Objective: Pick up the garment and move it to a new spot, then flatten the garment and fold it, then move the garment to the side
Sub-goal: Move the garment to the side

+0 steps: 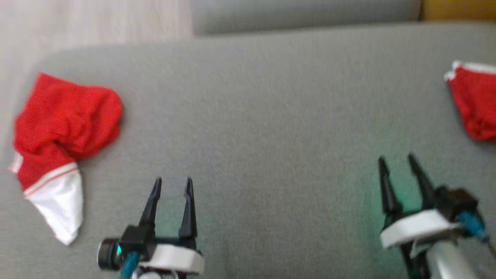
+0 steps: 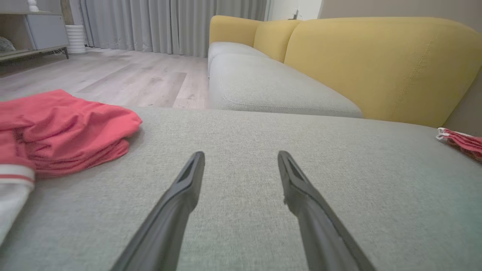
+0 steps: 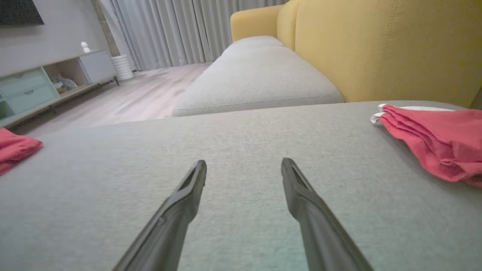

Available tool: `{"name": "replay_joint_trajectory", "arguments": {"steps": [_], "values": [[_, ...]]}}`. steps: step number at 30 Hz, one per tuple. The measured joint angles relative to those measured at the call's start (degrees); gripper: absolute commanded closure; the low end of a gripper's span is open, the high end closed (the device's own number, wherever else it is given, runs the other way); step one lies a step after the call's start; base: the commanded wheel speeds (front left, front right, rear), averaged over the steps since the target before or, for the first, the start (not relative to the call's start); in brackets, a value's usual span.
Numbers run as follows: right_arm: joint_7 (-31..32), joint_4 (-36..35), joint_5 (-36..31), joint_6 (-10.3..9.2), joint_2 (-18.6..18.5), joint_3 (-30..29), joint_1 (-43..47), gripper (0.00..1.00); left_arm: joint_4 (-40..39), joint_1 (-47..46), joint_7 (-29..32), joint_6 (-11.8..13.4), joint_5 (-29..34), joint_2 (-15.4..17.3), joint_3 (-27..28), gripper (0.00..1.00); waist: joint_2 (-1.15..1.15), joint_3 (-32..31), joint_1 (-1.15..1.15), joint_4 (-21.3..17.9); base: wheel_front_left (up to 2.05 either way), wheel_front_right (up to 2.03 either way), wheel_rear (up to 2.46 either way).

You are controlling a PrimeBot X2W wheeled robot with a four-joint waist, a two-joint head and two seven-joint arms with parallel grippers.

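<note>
A crumpled red garment with a white band [image 1: 58,135] lies at the left end of the grey sofa seat [image 1: 271,116]; the left wrist view has it at the left [image 2: 64,131]. A second red garment with white trim [image 1: 474,102] lies folded at the right edge, seen also at the right of the right wrist view [image 3: 433,143]. My left gripper [image 1: 172,184] hovers open and empty over the seat, right of the crumpled garment. My right gripper [image 1: 397,161] is open and empty too, left of the folded garment. Both fingertip pairs [image 2: 241,158] [image 3: 244,165] stand apart over bare fabric.
Yellow sofa backrests [image 2: 376,64] rise behind the seat, with another grey cushion [image 2: 271,86] beyond. Wooden floor [image 2: 113,75], grey curtains [image 2: 169,22] and a low cabinet [image 3: 45,86] lie past the seat's far edge.
</note>
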Motion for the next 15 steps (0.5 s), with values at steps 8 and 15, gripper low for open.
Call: {"name": "replay_joint_trajectory", "arguments": {"steps": [8, 15], "values": [[0.0, -5.2, -4.2, 0.00, 3.7, -2.6, 9.3, 0.00, 1.2, 2.9, 0.0, -0.6, 0.0, 0.0, 0.4, 0.00, 0.00, -9.3, 0.00, 3.6, 0.00, 0.00, 0.00], [0.0, -8.4, -5.0, 0.00, 4.6, -4.5, 13.8, 0.00, 0.8, 7.1, 0.0, -0.6, 0.5, 0.1, 1.6, 0.00, 0.00, -12.4, 0.01, 5.4, 0.00, 0.00, 0.00]]}}
